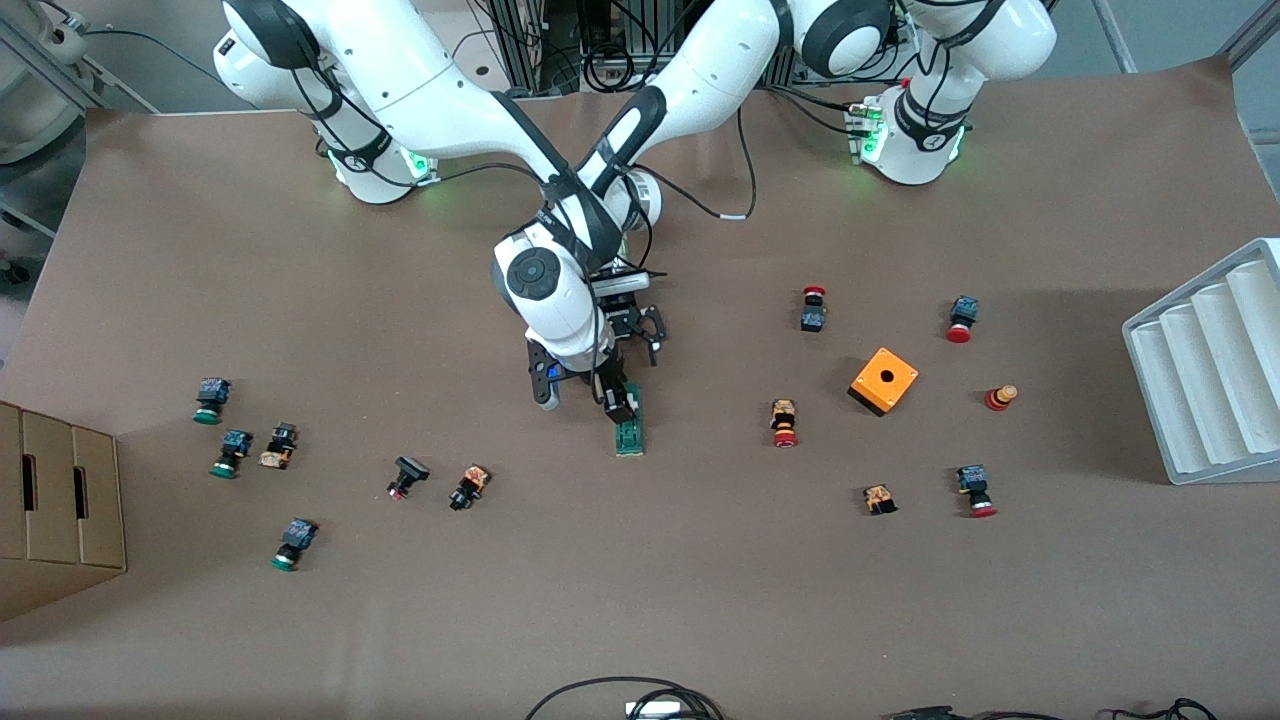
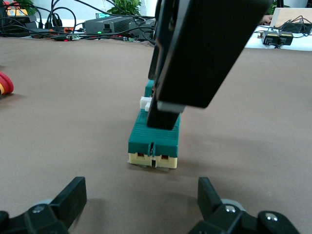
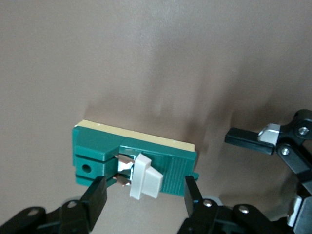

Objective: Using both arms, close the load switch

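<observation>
**Both grippers gathered at the load switch, lever not yet thrown**

The brown table (image 1: 700, 600) carries scattered push buttons, an orange box (image 1: 884, 380) toward the left arm's end, a white ribbed tray (image 1: 1215, 370) at that same end and a cardboard box (image 1: 60, 505) at the right arm's end. The two white arms cross over the middle of the table and meet there.

The load switch (image 1: 631, 428) lies flat near the table's centre, a narrow green bar on a cream base, with its white lever (image 3: 145, 176) standing up from the top.

The right gripper (image 3: 146, 192) is down at the switch with one finger at each short end of the green body, level with the lever. The fingers stand apart and look just short of the ends, so I judge it released, closing in rather than grasping. The left gripper (image 2: 141, 197) hovers low just beside one end of the switch, its fingers spread wide and holding nothing.

The step in hand looks like bracing: the right gripper settling on the body. The next move calls for a firm pinch so the switch cannot slide, then the left gripper pushing the lever over squarely.
</observation>
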Controlling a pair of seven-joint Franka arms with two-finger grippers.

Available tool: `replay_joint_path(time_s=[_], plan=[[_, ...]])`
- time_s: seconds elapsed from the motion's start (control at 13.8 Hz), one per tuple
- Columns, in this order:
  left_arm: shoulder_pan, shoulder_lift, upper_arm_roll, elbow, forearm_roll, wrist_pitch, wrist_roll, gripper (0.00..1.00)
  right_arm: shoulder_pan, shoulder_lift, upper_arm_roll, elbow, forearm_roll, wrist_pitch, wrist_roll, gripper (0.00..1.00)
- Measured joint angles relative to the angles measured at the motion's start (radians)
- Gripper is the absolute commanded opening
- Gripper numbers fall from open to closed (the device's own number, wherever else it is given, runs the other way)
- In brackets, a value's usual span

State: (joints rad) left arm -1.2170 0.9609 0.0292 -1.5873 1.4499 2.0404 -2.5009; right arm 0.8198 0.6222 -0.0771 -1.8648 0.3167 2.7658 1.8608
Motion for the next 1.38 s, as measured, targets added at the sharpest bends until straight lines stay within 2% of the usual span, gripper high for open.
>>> replay_joint_path(time_s=[0.15,0.58,0.95,1.38], plan=[[0.000,0.000,0.000,0.000,0.000,0.000,0.000,1.00,0.005,0.009,0.000,0.000,0.000,0.013,0.002,0.66],[0.000,0.000,0.000,0.000,0.000,0.000,0.000,1.00,0.005,0.010,-0.001,0.004,0.000,0.029,0.004,0.62],[0.000,0.000,0.000,0.000,0.000,0.000,0.000,1.00,0.005,0.011,-0.004,0.004,0.000,0.030,0.005,0.51],[0.000,0.000,0.000,0.000,0.000,0.000,0.000,1.00,0.003,0.011,-0.008,0.007,0.000,0.030,0.009,0.48]])
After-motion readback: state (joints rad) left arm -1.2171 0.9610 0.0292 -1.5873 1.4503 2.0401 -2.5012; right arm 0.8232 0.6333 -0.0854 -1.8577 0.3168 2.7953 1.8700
